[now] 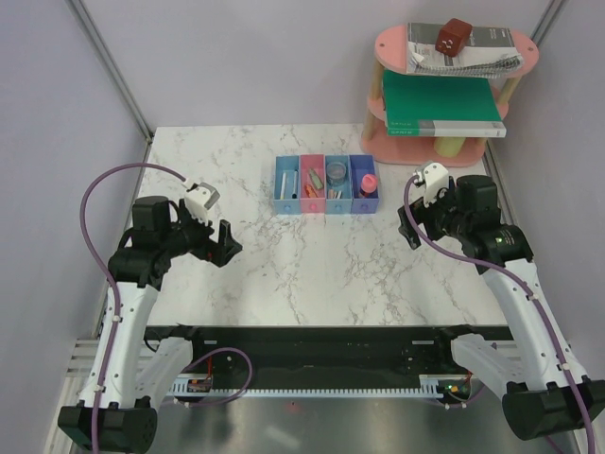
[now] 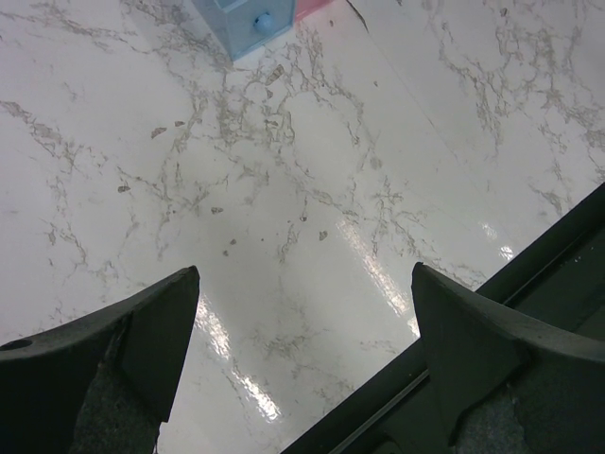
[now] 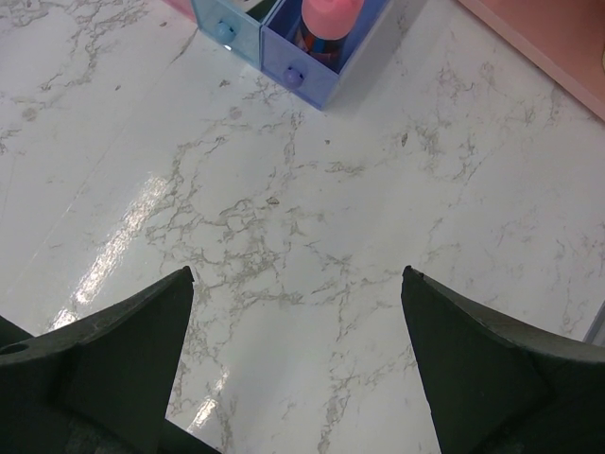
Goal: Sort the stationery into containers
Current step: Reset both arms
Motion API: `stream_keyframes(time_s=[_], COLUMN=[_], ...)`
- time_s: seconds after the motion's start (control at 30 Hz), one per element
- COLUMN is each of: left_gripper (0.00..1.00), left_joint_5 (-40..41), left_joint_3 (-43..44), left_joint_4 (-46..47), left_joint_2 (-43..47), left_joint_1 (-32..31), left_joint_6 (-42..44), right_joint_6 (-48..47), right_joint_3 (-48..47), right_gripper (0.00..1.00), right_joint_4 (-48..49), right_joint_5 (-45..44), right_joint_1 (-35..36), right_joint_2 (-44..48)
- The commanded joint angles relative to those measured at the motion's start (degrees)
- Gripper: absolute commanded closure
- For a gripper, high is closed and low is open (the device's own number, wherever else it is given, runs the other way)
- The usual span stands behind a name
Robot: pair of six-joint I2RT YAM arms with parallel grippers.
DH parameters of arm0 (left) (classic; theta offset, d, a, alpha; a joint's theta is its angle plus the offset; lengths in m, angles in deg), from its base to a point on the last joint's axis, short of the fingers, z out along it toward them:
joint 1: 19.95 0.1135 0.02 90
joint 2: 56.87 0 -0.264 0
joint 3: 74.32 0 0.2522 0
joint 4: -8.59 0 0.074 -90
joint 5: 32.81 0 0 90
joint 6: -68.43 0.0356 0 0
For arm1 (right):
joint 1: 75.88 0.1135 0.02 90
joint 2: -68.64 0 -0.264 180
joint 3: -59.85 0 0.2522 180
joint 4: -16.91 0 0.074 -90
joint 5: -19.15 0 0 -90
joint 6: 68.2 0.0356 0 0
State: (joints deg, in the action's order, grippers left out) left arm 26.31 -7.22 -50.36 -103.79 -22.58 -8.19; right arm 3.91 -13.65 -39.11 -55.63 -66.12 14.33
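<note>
Since every stationery item that can be made out sits inside the bins (image 1: pixel 325 208), the sorting step appears finished or very close to it; that is a judgement from the present layout only.

Location: the bins stand at 12 o'clock on the surface (image 1: pixel 302 274), joined in one row. The pink cylinder (image 1: pixel 369 181) stands upright in the dark blue bin at the 3 o'clock end of the row. The other three bins each hold small pieces, including a thin pale stick in the 9 o'clock bin. These are too small to name with confidence.

Fingers: the left fingers (image 2: pixel 142 322) are spread wide and hold nothing, hovering over bare marble at 9 o'clock, well apart from the bins. The right fingers (image 3: pixel 473 340) are likewise wide and empty at 3 o'clock, with the dark blue bin near, ahead of them.

Next move, as judged: confirm that nothing lies outside the bins. If a piece is found, it calls for a low approach with the fingers straddling it, since the items are slim and lie flat.

Count:
- Bins: four (two light blue, one pink, one dark blue).
- Pink cylinder: one.
- Other stationery: at least one piece per bin; exact total cannot be told.
- Arms: two.
- Shelf (image 1: pixel 388 43) at 1 o'clock: one, three tiers, carrying one green book (image 1: pixel 440 104) and one notebook (image 1: pixel 468 57). None of these belongs to the sort.
</note>
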Motion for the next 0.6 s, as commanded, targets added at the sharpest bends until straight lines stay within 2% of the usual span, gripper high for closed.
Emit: stream_keyframes(time_s=[0.0, 0.57], left_gripper=[0.0, 0.0], left_joint_5=[-2.7, -3.93], left_joint_3=[-0.25, -0.87], left_joint_4=[2.03, 2.56], left_joint_2=[0.42, 0.95], left_joint_1=[0.61, 1.58], left_joint_6=[-0.47, -0.64], right_joint_6=[-0.74, -0.48], right_joint_3=[-0.9, -0.46], right_gripper=[0.02, 0.02], right_joint_4=[1.48, 1.74], right_joint_5=[1.04, 2.27], right_joint_1=[-0.53, -1.58], right_joint_2=[0.08, 1.04])
